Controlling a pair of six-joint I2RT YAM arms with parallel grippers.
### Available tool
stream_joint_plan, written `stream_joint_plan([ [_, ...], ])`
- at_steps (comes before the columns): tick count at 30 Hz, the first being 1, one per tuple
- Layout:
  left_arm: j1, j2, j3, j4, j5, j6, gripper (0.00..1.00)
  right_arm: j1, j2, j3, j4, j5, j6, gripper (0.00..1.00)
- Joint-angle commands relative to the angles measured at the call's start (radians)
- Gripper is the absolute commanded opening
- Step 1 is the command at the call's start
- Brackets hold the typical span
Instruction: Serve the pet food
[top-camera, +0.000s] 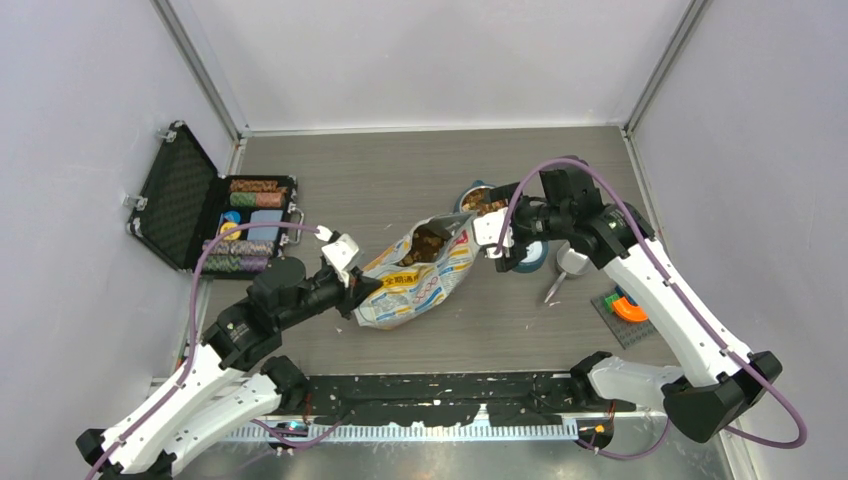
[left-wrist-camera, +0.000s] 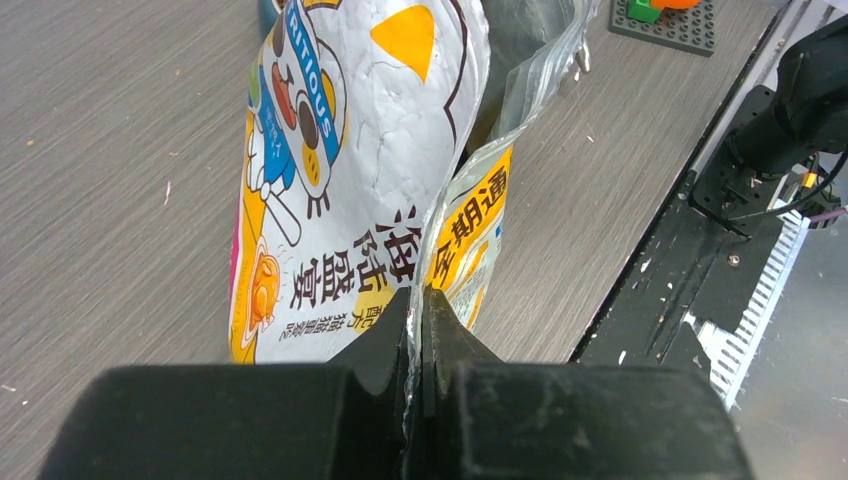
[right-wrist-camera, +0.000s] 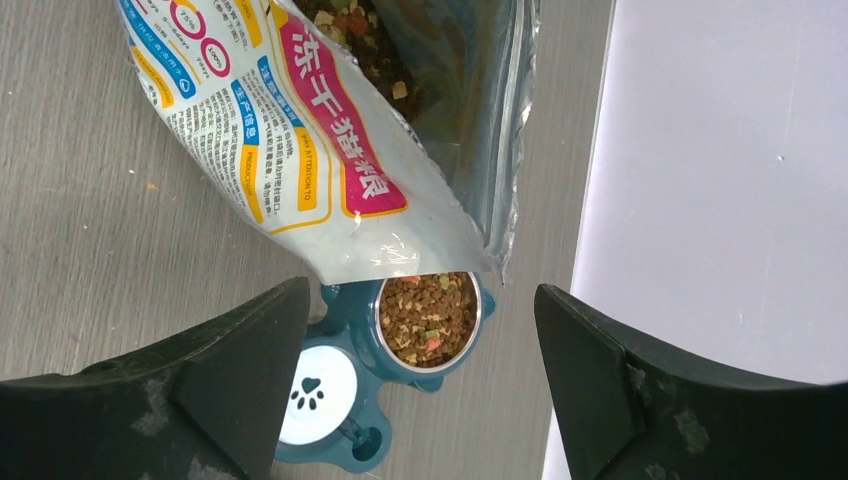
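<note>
The pet food bag (top-camera: 420, 272) is held up above the table, white with yellow and blue print, its open mouth showing brown kibble (top-camera: 428, 243). My left gripper (top-camera: 355, 290) is shut on the bag's top edge; the left wrist view shows the jaws pinching the foil seam (left-wrist-camera: 420, 300) of the bag (left-wrist-camera: 350, 170). A teal feeder (right-wrist-camera: 340, 400) holds a steel bowl filled with kibble (right-wrist-camera: 430, 318), partly under the bag's mouth (right-wrist-camera: 300, 130). My right gripper (right-wrist-camera: 422, 290) is open and empty above the feeder, also in the top view (top-camera: 505, 250). The kibble bowl (top-camera: 483, 200) is behind it.
A metal scoop (top-camera: 570, 265) lies right of the feeder. A green baseplate with orange and blue bricks (top-camera: 625, 308) sits at the right. An open black case of poker chips (top-camera: 215, 215) stands at the left. Walls close in on three sides.
</note>
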Motion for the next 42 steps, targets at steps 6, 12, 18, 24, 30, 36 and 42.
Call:
stream_joint_plan([
  [6, -0.003, -0.017, 0.061, 0.027, 0.062, 0.019, 0.00, 0.026, 0.084, 0.083, 0.013, -0.151, -0.013, 0.89],
  [12, -0.003, -0.048, 0.053, 0.015, 0.020, 0.010, 0.00, 0.074, 0.170, 0.140, -0.037, -0.084, -0.017, 0.26],
  [18, -0.002, -0.173, 0.049, -0.092, -0.682, -0.225, 0.00, 0.064, 0.189, 0.166, -0.130, -0.006, -0.054, 0.05],
  [24, -0.003, -0.471, -0.044, -0.112, -0.790, -0.288, 0.00, 0.061, 0.165, 0.146, -0.206, 0.042, -0.109, 0.05],
  [30, -0.003, -0.495, -0.040, -0.079, -0.613, -0.265, 0.00, 0.061, 0.161, 0.215, -0.284, -0.074, -0.099, 0.05],
  [36, -0.003, -0.235, 0.077, -0.095, -0.476, -0.248, 0.11, 0.063, 0.148, 0.226, -0.222, -0.189, 0.020, 0.05],
  [42, -0.003, -0.106, 0.095, 0.036, -0.288, -0.127, 0.95, 0.069, 0.100, 0.149, 0.076, -0.180, 0.310, 0.05],
])
